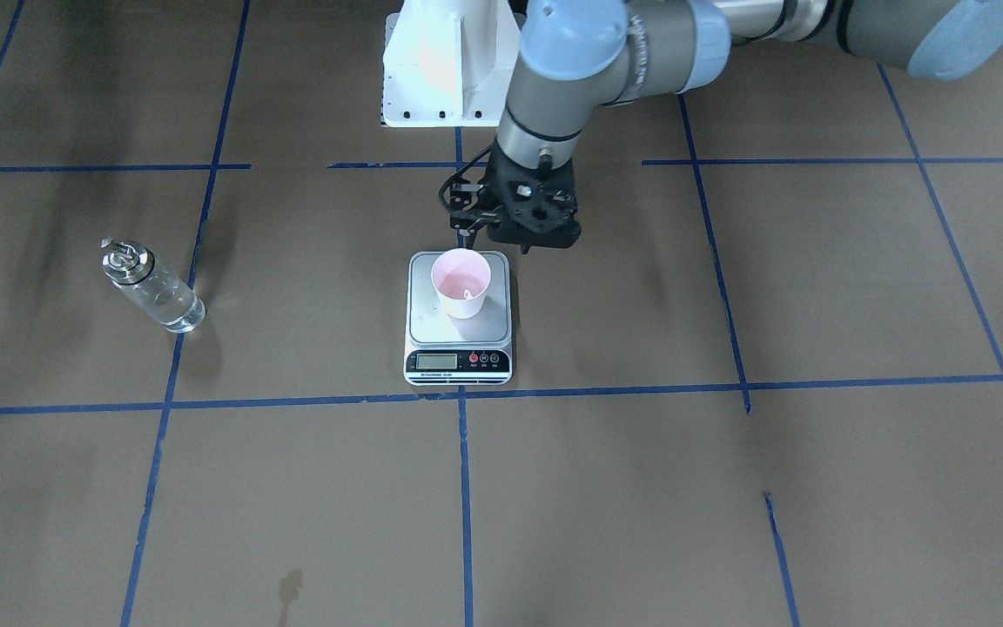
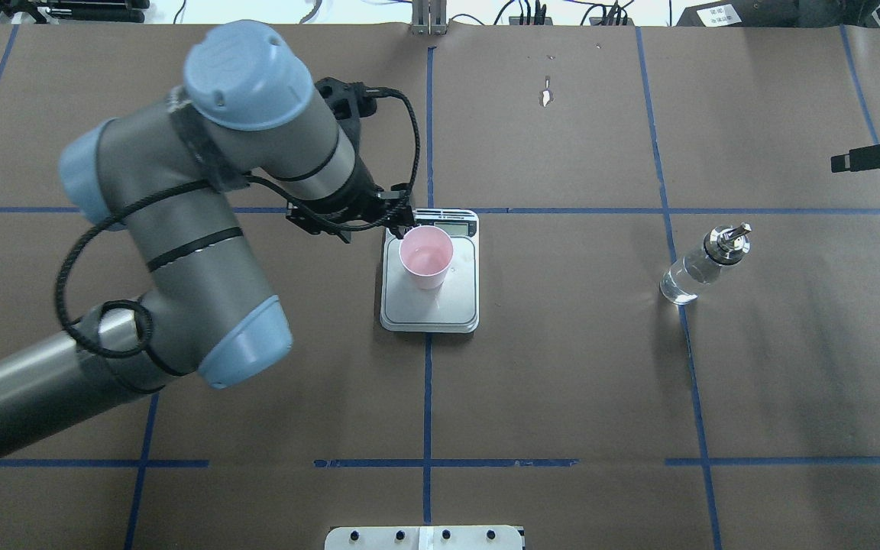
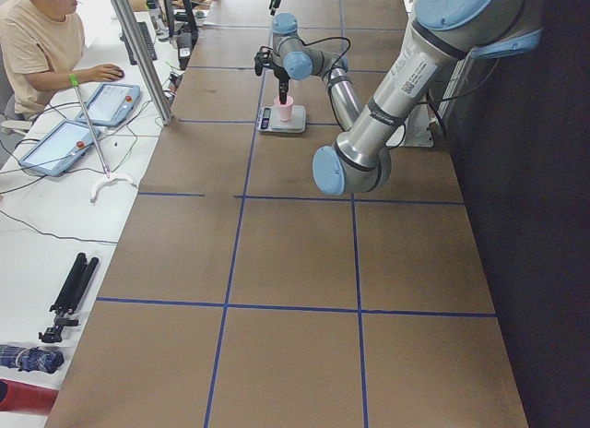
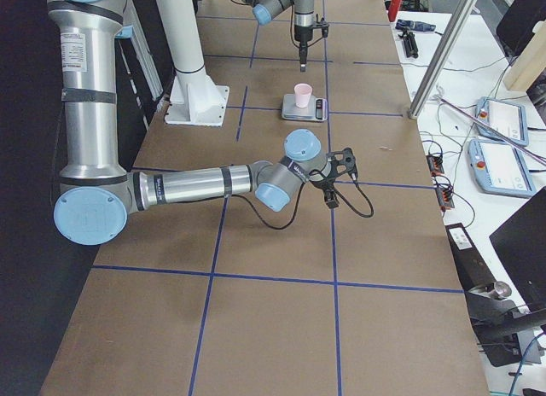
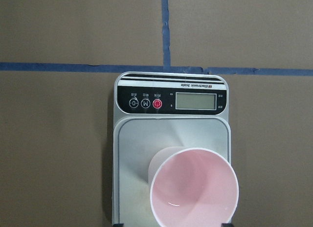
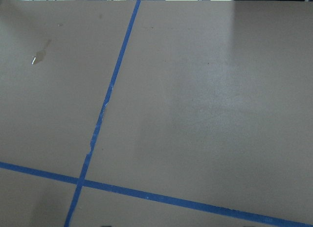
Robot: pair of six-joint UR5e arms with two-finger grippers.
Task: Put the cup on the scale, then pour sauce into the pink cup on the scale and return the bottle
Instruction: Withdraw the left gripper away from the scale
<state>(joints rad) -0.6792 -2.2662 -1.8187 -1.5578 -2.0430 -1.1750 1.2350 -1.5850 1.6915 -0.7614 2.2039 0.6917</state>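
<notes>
The table is covered with smooth, matt brown paper-like sheeting that shows a dull sheen in patches, crossed by blue tape lines with slightly frayed edges. At the centre of the front-facing view, the scale has a brushed silver metal platform and a glossy black front strip. The cup looks like thin smooth plastic, pink with a small glint inside, whitish and matt outside. At the left, the bottle is clear glossy glass with a polished, mirror-bright metal collar, and the sauce is colourless. The left arm has satin grey tubes and smooth pale-blue caps.
</notes>
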